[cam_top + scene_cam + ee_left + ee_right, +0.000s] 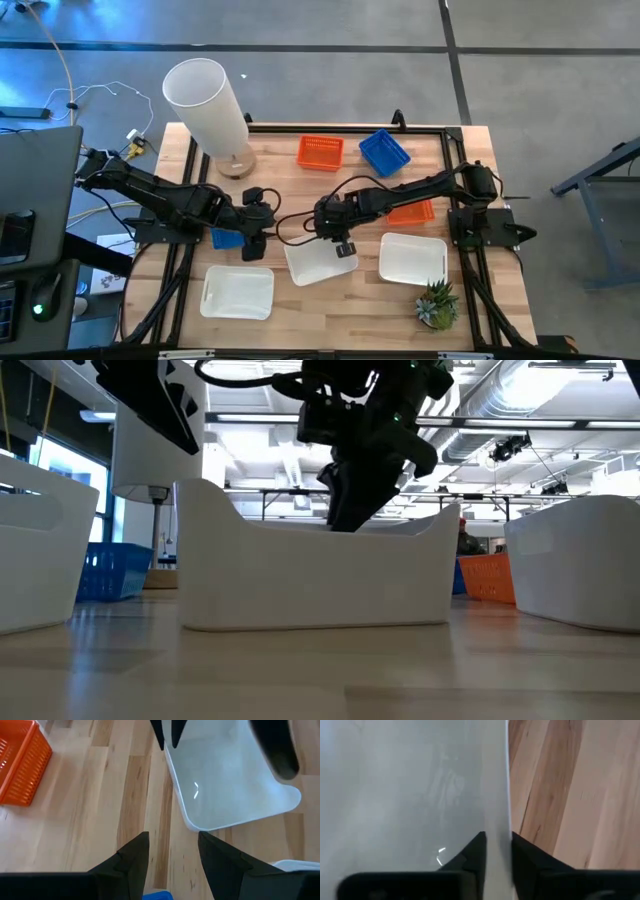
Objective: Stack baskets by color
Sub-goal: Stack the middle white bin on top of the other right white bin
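Note:
Three white baskets stand near the front edge: left (238, 292), middle (318, 264), right (412, 257). My right gripper (343, 247) is down at the middle one's far wall and shut on it; in the low view it (350, 490) drops behind that basket (315, 575), whose bottom is flat on the table. My left gripper (255, 245) hovers open just left of it, over a blue basket (226, 238). An orange basket (320, 152) and a blue one (384, 151) sit at the far side. Another orange basket (412, 211) lies under the right arm. My right gripper holds the middle white basket by its far wall (497, 810), near the wall's middle. One finger (476, 851) is inside the basket and one (521, 851) outside, pinching the wall's top edge. The fingers come steeply from above, slanting from the table's right.
A tall white cylinder lamp (210, 105) stands at the far left corner. A small potted plant (437, 303) sits at the near right corner. Bare wood lies between the far baskets and the arms, and at the table's centre front.

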You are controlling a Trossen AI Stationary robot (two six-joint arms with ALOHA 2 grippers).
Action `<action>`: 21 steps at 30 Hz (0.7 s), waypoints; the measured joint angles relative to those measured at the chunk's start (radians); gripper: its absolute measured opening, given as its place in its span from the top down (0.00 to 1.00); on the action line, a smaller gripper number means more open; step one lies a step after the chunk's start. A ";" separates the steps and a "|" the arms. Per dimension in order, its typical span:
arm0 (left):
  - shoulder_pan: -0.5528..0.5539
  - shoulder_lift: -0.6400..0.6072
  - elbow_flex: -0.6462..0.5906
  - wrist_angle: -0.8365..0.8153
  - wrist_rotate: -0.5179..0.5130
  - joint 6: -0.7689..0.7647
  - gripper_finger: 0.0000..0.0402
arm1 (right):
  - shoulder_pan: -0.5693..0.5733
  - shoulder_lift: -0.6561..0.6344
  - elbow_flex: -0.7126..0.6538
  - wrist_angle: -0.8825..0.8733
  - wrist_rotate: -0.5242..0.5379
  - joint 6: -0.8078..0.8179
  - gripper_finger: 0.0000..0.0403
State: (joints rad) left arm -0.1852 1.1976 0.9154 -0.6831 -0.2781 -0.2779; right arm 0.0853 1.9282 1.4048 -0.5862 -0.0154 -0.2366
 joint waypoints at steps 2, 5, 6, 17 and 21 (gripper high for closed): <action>0.000 0.000 0.000 -0.006 0.003 0.000 0.61 | 0.000 -0.001 0.000 -0.003 0.000 0.013 0.93; 0.000 0.000 0.000 -0.010 0.005 0.000 0.61 | 0.000 -0.002 0.000 -0.008 0.003 0.022 0.98; 0.000 0.000 0.000 -0.010 0.005 0.000 0.61 | 0.000 -0.002 0.000 -0.008 0.008 0.033 0.98; 0.000 0.000 0.000 -0.009 0.004 0.000 0.61 | 0.012 -0.077 0.000 -0.076 0.006 0.143 1.00; 0.000 0.000 0.000 -0.009 0.004 0.000 0.61 | 0.014 -0.124 0.000 -0.092 0.016 0.175 1.00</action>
State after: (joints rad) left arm -0.1852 1.1976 0.9154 -0.6926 -0.2740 -0.2775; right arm 0.0994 1.8045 1.4048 -0.6781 0.0006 -0.0616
